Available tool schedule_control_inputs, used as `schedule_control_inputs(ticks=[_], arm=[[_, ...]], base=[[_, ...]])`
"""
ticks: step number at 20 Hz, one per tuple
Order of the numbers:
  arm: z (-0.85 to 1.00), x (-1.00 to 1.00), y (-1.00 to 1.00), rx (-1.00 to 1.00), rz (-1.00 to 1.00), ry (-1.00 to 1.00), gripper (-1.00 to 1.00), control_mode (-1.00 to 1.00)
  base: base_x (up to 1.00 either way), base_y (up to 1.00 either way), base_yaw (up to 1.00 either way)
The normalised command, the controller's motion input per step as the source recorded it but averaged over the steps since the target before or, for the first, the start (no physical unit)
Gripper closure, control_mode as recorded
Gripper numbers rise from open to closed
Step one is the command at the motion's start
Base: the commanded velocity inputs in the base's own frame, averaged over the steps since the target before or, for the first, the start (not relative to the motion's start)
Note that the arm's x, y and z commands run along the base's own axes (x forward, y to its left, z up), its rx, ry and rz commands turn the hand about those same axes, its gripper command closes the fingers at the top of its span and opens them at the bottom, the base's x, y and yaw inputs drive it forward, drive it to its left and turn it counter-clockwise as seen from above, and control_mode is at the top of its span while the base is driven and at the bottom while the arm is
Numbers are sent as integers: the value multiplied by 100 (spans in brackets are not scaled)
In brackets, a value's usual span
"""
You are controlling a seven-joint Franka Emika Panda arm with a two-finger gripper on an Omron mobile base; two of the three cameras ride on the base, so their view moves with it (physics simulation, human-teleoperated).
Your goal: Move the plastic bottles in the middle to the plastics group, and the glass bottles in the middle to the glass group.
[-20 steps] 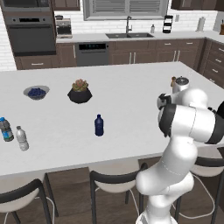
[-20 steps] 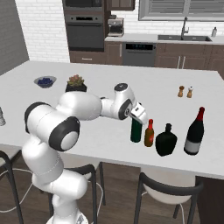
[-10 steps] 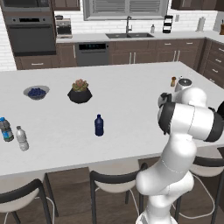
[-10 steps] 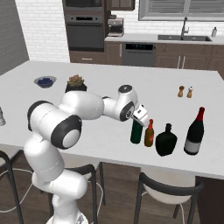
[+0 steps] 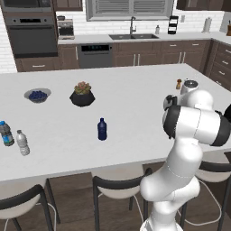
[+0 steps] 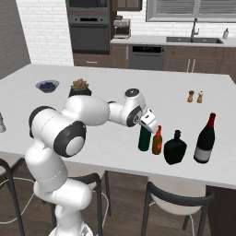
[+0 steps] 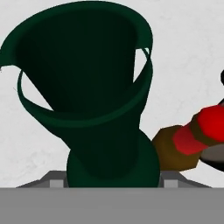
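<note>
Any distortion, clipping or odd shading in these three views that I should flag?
Hand view: the green bottle sits so close that it balloons into a funnel shape, with its surface cut open in ragged arcs; the amber bottle is cropped at the right edge. Right base view: sharp, evenly lit, no visible shadows under the bottles on the counter. Left base view: equally sharp, no visible shadow beside the blue bottle.

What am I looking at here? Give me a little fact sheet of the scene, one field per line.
Place: kitchen island counter
Gripper: at the top of the green bottle; whether it grips cannot be told
Beside the green bottle: amber bottle with red cap, then squat black bottle, then tall dark bottle with red top
Mid-counter: small dark blue bottle, standing alone
Far end: two clear water bottles
Also on the counter: bowl of blueberries, potted plant, salt and pepper shakers
</note>
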Motion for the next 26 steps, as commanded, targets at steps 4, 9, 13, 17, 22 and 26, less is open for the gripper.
schedule_control_inputs(ticks=[4,9,13,17,22,26], arm=[[-6,0,0,0,0,-5,100,-100],[-17,0,0,0,0,-9,100,-100],[0,0,0,-7,0,0,100,-100],[0,0,0,-7,0,0,100,-100],[0,0,0,-1,0,0,100,-100],[0,0,0,0,0,0,-100,-100]], base=[[0,0,0],[0,0,0],[0,0,0],[0,0,0],[0,0,0],[0,0,0]])
